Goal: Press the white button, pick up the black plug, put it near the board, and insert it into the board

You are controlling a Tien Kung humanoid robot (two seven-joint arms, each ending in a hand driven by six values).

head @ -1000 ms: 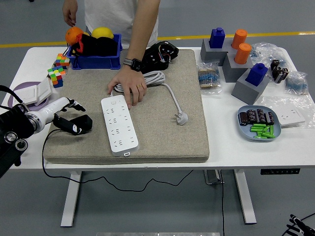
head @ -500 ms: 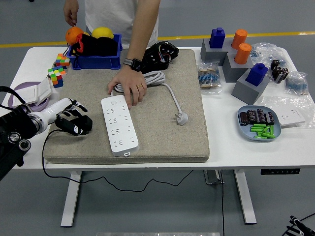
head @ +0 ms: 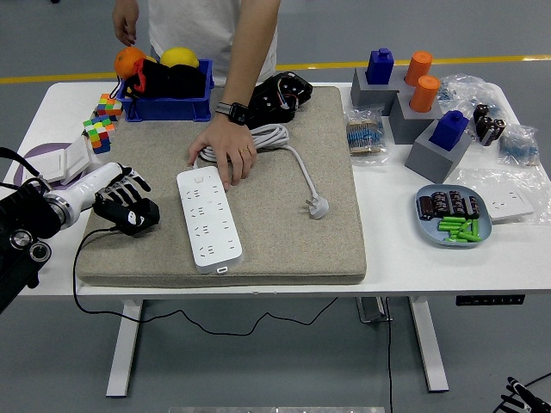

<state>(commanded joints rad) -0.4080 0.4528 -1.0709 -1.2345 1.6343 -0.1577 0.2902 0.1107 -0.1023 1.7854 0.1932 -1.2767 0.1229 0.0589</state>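
Note:
The white power strip board (head: 208,218) lies on the grey felt mat (head: 284,224), left of centre. The black plug (head: 138,217) sits on the mat's left part, its black cable running off the near edge. My left hand (head: 122,196) rests on top of the plug with its fingers curled over it; whether it grips it I cannot tell. A person's hand (head: 225,152) presses down on the board's far end and on the coiled white cable (head: 274,138). The board's white plug (head: 318,206) lies loose on the mat. My right hand's fingertips are just in view at the bottom right corner.
A blue bin (head: 168,95) with an orange and yellow ball stands at the back left, cubes (head: 102,120) beside it. Grey blocks with blue and orange pieces (head: 417,103), bagged parts and a blue plate (head: 453,215) of batteries fill the right side.
My left hand has stayed at the black plug and curled its fingers over it. The person's hand stays on the board.

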